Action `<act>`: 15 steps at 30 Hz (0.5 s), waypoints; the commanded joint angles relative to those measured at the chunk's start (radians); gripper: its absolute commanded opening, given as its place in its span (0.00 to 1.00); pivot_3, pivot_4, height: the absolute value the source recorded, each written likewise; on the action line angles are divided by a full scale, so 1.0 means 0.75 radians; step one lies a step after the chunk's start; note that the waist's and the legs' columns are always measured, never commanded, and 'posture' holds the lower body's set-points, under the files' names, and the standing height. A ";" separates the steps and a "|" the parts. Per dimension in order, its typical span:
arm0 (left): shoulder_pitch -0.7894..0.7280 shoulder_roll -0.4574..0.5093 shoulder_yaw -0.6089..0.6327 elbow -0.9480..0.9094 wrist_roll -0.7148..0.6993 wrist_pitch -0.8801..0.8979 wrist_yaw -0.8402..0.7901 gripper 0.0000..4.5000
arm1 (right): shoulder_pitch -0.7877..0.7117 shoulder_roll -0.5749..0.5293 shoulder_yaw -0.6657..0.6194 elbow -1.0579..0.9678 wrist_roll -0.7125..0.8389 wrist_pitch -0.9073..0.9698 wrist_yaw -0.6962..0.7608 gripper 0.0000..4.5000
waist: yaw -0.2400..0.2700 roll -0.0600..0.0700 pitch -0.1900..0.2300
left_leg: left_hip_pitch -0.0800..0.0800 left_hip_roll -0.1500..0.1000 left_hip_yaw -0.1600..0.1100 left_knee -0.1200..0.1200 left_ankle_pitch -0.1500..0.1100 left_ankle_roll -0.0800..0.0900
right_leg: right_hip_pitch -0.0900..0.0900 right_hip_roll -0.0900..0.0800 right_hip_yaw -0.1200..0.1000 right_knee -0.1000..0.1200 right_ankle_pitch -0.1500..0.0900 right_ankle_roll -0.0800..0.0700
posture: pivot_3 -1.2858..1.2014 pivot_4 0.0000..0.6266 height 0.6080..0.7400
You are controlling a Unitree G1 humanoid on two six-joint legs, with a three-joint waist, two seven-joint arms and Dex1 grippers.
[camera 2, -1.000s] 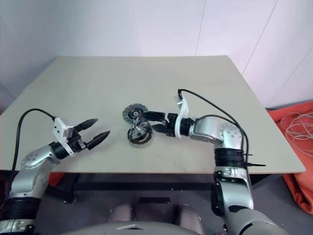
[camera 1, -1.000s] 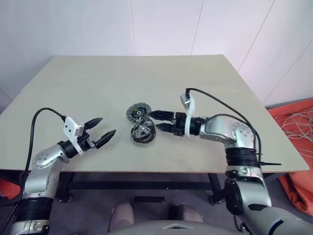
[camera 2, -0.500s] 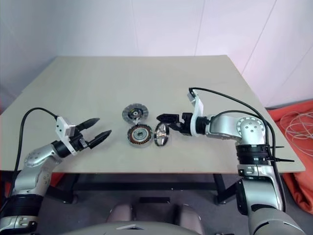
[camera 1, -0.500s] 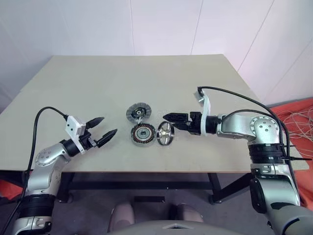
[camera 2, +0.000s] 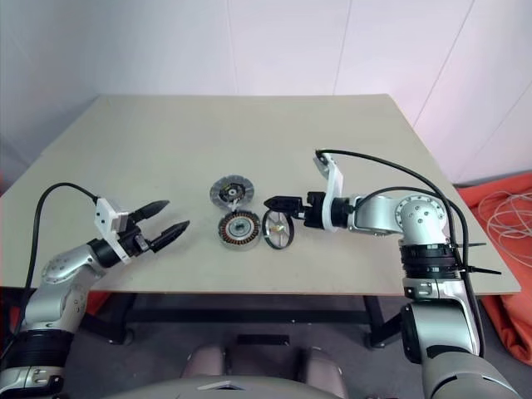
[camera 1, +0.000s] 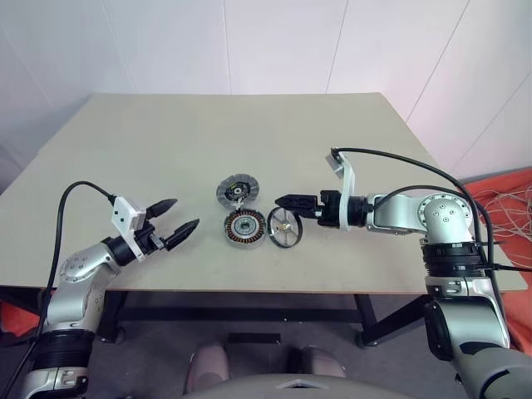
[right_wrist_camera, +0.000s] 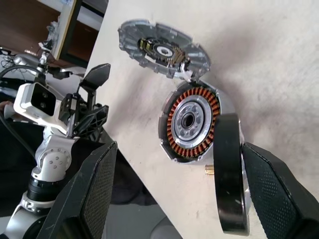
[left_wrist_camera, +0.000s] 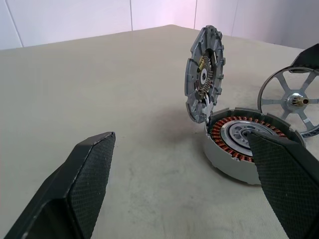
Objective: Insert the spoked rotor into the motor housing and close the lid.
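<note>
The motor housing lies flat mid-table, its copper windings facing up. Hinged at its far edge, the lid is swung open. Just right of the housing, the spoked rotor stands on its rim. My right gripper is open right behind the rotor. In the right wrist view the rotor is edge-on beside one finger and is not clamped. My left gripper hovers open to the left of the housing, well apart from it, holding nothing.
The beige table has bare surface all around the parts. Its front edge runs just below both grippers. An orange cloth with loose cables lies on the floor to the right.
The rotor was at the housing with my right gripper around it. It now stands on its rim to the right. The right arm drew back right and rolled. The left arm kept still.
</note>
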 commanded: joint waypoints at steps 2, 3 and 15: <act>-0.027 0.002 0.012 -0.023 -0.002 -0.026 -0.003 1.00 | -0.030 0.017 -0.044 -0.033 -0.007 0.028 0.022 0.99 | 0.000 0.000 0.000 | 0.000 0.000 0.000 0.000 0.000 0.000 | 0.000 0.000 0.000 0.000 0.000 0.000 | 0.52 0.00 1.00; -0.026 0.002 0.013 -0.024 -0.002 -0.026 -0.001 1.00 | -0.028 0.026 -0.044 -0.034 -0.008 0.035 0.020 0.99 | 0.000 0.000 0.000 | 0.000 0.000 0.000 0.000 0.000 0.000 | 0.000 0.000 0.000 0.000 0.000 0.000 | 0.52 0.00 1.00; -0.033 0.000 0.013 -0.020 0.008 -0.040 0.011 1.00 | -0.008 0.129 -0.026 -0.051 -0.102 0.100 -0.004 0.87 | -0.001 0.000 0.000 | 0.003 0.000 0.000 0.000 0.000 0.000 | 0.000 0.000 0.000 0.001 0.000 0.000 | 0.52 0.00 1.00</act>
